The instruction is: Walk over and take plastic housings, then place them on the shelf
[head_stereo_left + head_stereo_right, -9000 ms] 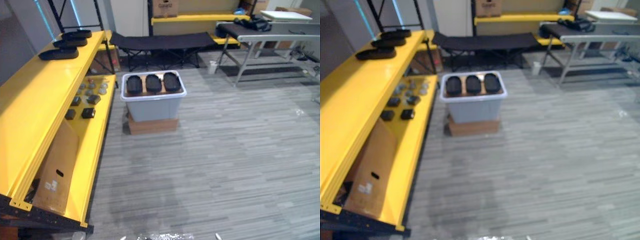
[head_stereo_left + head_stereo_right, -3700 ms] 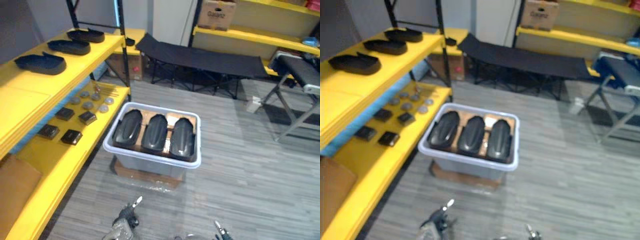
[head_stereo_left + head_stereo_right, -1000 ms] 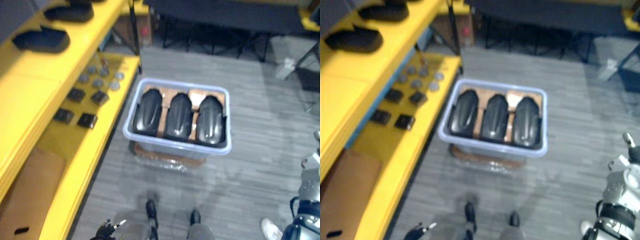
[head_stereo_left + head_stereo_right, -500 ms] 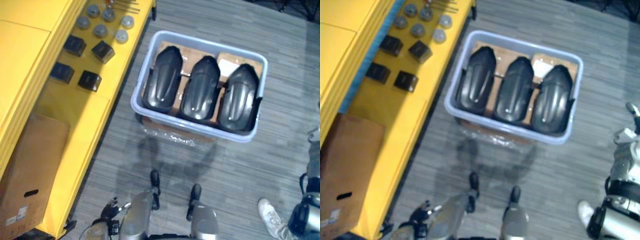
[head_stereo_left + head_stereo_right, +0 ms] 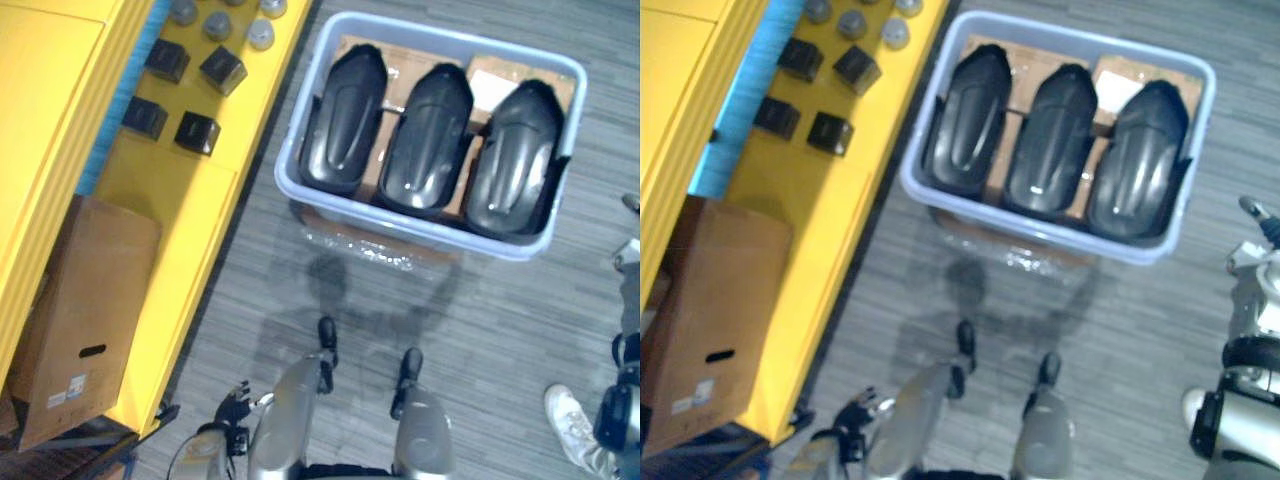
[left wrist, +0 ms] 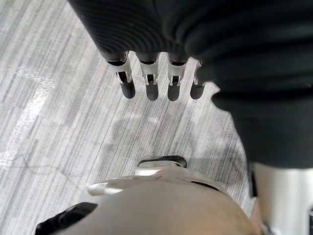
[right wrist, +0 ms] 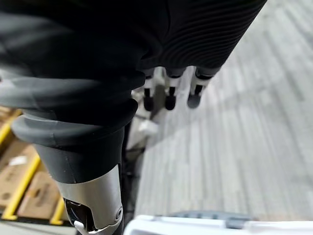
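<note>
Left eye view is showing a yellow shelf at left. The left hand is hanging beside it, fingers straight, holding nothing. Three black plastic housings are lying side by side in a pale bin. The right hand is raised rightmost, fingers relaxed, holding nothing.

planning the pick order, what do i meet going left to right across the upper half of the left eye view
yellow shelf → small black blocks → left rim of the blue bin → left housing → middle housing → right housing

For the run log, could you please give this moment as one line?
plastic housings: three in bin; left robot hand: open; right robot hand: open
</note>
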Tool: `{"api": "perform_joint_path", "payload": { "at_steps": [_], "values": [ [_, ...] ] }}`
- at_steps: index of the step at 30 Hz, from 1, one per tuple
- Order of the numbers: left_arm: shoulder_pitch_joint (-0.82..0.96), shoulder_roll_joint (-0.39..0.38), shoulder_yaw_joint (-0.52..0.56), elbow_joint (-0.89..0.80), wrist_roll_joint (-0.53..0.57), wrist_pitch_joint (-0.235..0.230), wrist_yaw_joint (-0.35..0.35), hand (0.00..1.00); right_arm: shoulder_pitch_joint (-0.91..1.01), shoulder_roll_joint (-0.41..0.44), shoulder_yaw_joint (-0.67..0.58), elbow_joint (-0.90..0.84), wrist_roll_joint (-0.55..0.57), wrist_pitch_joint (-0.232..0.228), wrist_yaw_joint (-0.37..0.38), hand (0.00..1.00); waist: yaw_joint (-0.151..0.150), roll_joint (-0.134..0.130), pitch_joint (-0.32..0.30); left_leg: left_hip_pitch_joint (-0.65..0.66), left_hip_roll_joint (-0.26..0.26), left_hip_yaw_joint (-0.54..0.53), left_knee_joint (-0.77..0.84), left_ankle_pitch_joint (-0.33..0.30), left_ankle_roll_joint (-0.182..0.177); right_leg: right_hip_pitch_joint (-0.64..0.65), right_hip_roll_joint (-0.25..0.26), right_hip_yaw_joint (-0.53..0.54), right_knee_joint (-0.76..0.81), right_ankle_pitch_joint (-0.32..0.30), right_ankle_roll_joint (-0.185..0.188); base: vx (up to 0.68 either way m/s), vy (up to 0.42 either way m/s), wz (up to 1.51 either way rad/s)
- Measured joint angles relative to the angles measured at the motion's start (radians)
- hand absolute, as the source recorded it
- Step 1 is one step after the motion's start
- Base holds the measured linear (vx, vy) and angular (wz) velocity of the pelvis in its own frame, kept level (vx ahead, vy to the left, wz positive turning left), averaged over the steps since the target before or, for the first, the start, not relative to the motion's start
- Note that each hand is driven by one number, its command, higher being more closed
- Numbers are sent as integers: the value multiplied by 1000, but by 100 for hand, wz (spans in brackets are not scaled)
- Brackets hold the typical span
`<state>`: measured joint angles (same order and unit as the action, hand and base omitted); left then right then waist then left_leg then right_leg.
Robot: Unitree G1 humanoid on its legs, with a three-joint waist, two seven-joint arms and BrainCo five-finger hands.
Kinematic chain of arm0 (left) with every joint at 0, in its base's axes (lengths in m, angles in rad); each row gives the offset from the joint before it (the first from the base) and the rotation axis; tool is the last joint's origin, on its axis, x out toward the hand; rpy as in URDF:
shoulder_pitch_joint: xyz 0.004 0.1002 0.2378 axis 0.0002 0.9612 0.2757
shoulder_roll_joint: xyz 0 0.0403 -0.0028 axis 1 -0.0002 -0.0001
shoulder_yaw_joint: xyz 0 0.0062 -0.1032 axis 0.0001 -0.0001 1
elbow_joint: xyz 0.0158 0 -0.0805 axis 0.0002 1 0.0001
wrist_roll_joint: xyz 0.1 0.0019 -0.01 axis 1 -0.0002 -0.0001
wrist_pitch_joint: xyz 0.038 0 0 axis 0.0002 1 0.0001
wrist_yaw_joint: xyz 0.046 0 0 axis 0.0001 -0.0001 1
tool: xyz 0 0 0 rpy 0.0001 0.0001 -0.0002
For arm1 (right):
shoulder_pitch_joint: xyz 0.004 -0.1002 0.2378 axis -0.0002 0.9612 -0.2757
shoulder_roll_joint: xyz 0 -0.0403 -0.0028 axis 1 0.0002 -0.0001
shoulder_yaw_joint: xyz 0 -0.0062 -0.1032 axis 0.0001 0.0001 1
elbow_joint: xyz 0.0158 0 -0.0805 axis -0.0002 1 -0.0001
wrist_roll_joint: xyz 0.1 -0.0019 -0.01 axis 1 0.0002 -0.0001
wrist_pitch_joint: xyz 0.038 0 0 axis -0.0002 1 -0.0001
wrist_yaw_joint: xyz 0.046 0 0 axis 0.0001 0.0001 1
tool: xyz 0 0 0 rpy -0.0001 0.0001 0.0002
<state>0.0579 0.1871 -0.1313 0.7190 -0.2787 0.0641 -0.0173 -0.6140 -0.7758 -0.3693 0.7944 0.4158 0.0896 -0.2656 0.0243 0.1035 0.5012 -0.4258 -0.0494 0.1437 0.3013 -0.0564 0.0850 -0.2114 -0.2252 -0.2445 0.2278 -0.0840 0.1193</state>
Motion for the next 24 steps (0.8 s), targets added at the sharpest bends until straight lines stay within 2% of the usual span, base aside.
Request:
{"api": "perform_joint_path", "payload": {
  "at_steps": [6,11,13,16,21,24],
  "values": [
    [-19,1,-9,-1,-32,2,-1,0,-35,-2,21,7,-9,4,-3,0,19,4,1,-37,-1,-6,22,2,2,-44,-7,-2,46,-21,3,-2,-5,5],
    [-36,-3,-45,-6,-67,2,0,0,-91,-30,52,-31,-28,3,2,0,30,45,14,-74,-4,-24,44,3,1,-88,-15,-4,106,-49,9,-39,-11,11],
    [-37,-7,-48,-10,-73,4,1,0,-97,-30,75,-58,-34,1,0,0,33,53,14,-86,-4,-21,47,4,1,-107,-19,-1,126,-56,12,-19,-9,-1],
    [-40,-8,-48,-9,-75,1,1,0,-102,-29,78,-138,-50,1,-21,0,32,56,13,-102,2,-22,56,4,1,-128,-17,-1,145,-60,10,-6,-10,-1],
    [-56,-16,-47,0,-76,-30,1,0,-109,-26,78,-192,-76,3,-23,0,39,56,13,-107,3,-18,59,4,0,-151,-22,4,183,-75,4,-3,-3,-1],
    [-60,-21,-47,-27,-114,-30,0,0,-114,-18,79,-239,-78,11,-19,0,40,57,13,-138,6,-15,63,10,-6,-191,-24,7,204,-79,3,-14,-9,-3]
  ]
}}
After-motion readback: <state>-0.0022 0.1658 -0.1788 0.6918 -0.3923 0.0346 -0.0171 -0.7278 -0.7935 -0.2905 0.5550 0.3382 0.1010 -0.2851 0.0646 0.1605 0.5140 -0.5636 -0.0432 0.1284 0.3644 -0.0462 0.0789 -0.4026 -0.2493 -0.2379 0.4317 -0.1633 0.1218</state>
